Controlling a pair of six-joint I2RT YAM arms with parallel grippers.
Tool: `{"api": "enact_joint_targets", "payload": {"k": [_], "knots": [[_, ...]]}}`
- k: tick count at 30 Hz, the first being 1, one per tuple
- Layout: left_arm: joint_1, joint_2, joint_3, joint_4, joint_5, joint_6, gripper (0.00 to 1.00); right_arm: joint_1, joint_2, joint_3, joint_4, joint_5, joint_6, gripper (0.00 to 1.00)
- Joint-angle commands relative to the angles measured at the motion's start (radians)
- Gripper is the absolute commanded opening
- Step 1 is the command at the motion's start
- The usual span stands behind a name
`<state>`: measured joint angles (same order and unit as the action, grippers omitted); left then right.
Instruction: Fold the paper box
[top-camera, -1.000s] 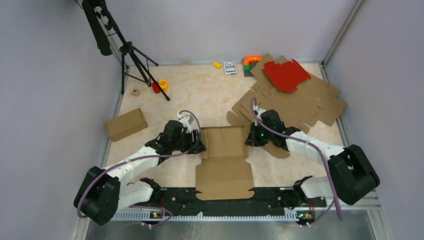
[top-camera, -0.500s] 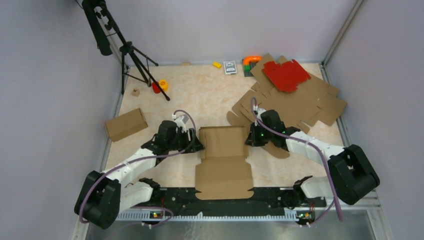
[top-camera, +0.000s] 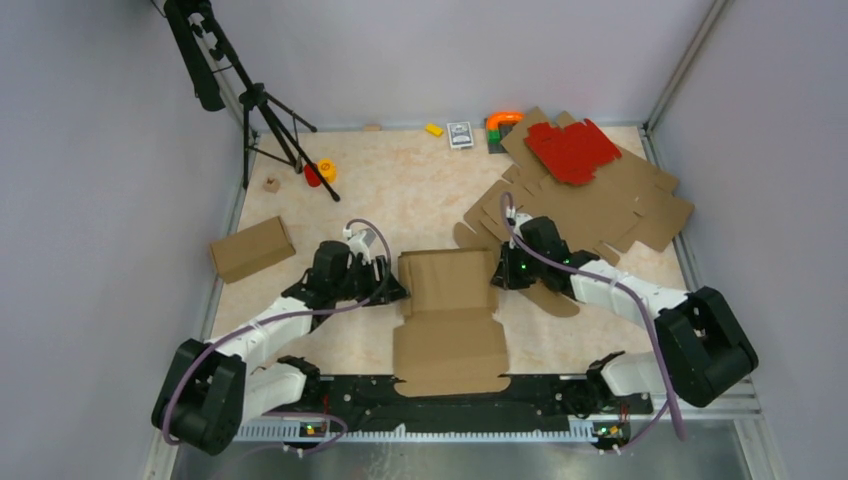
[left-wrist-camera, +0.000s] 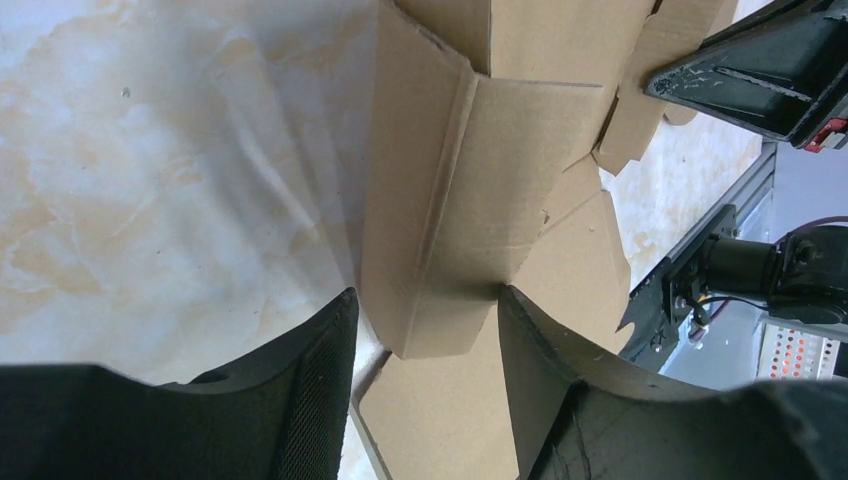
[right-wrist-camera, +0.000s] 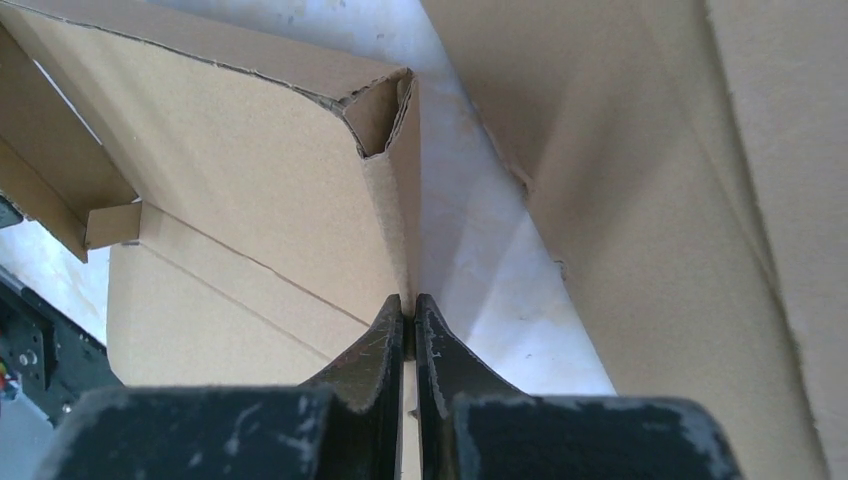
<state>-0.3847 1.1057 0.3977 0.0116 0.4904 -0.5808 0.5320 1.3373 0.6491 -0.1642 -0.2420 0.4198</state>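
Note:
The paper box (top-camera: 448, 310) is a brown cardboard die-cut lying at the table's near centre, its far half partly raised into walls. My left gripper (top-camera: 390, 288) is at its left edge. In the left wrist view my left gripper (left-wrist-camera: 425, 320) is open, and the box's upturned left side flap (left-wrist-camera: 470, 200) stands between the fingers. My right gripper (top-camera: 497, 280) is at the box's right edge. In the right wrist view my right gripper (right-wrist-camera: 409, 305) is shut on the thin, upright right wall of the box (right-wrist-camera: 230, 170).
A pile of flat brown cardboard sheets (top-camera: 600, 205) lies at the back right, with a red die-cut sheet (top-camera: 572, 150) on top. It also shows in the right wrist view (right-wrist-camera: 650, 180). A folded brown box (top-camera: 250, 248) sits at the left. A tripod (top-camera: 265, 110) stands at the back left.
My left arm has turned its gripper a little at the box's left edge. My right arm and its grip have stayed put.

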Motion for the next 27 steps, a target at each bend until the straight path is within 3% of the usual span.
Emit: {"api": "enact_joint_targets", "payload": {"k": [1, 11, 17, 24, 27], "knots": [[0.006, -0.026, -0.022, 0.106, 0.04, 0.009, 0.56, 0.014, -0.1, 0.004, 0.092, 0.117, -0.03, 0.0], [0.005, -0.162, -0.101, 0.219, -0.026, 0.079, 0.6, 0.127, -0.238, -0.146, 0.314, 0.42, -0.207, 0.0], [0.005, -0.245, -0.123, 0.213, -0.071, 0.12, 0.62, 0.134, -0.244, -0.26, 0.492, 0.484, -0.253, 0.0], [0.006, -0.319, -0.163, 0.224, -0.126, 0.102, 0.64, 0.157, -0.25, -0.441, 0.855, 0.532, -0.317, 0.0], [0.005, -0.338, -0.177, 0.243, -0.155, 0.086, 0.63, 0.161, -0.214, -0.473, 0.937, 0.537, -0.345, 0.0]]}}
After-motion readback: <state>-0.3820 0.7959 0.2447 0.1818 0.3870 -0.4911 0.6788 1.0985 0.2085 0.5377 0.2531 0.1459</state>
